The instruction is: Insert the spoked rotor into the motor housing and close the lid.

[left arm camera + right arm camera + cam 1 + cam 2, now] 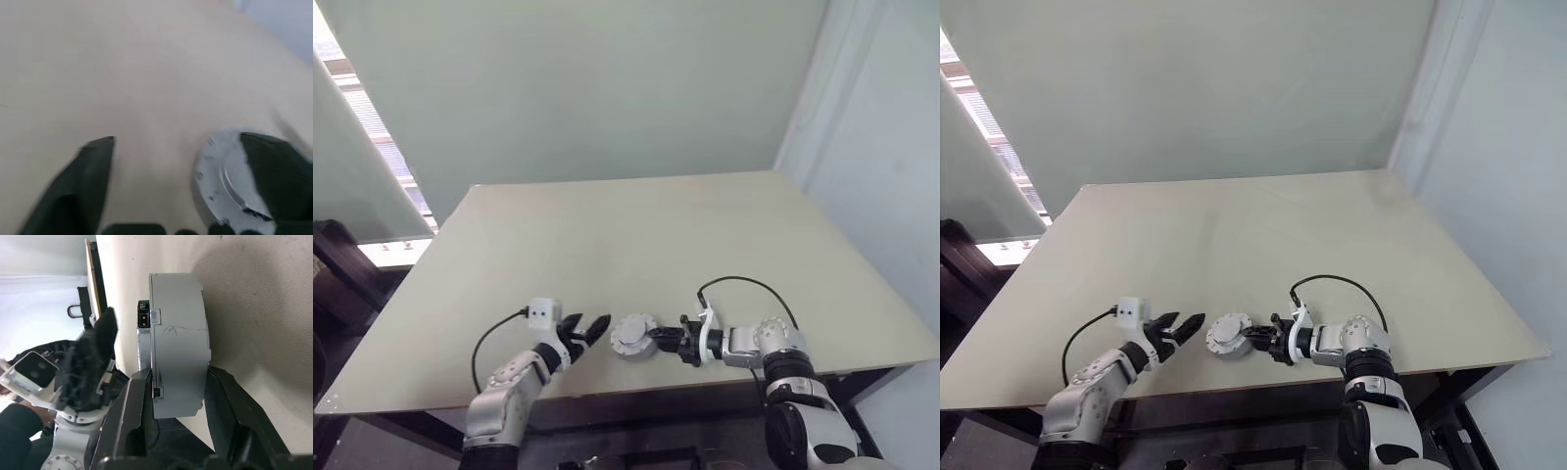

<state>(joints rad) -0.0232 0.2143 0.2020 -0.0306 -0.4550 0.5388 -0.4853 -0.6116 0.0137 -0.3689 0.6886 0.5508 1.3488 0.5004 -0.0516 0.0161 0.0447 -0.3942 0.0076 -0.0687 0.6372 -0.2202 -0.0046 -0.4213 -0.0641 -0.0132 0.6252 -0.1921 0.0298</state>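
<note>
The motor housing [633, 336] is a round grey body near the table's front edge, and the grey lid [220, 171] lies flat on top of it. My right gripper [178, 377] is shut on the housing's right edge, one finger [132, 401] on top and one underneath, reaching in from the right. Just left of the housing and apart from it, my left gripper [590, 326] stands open with nothing between its fingers [93, 171]. The spoked rotor is hidden from view.
The beige table [636, 235] stretches far back to a pale wall. Its front edge [607, 392] runs just under both grippers. A black cable [744, 284] loops over the table from my right wrist. A window and dark furniture [342, 264] lie off the left side.
</note>
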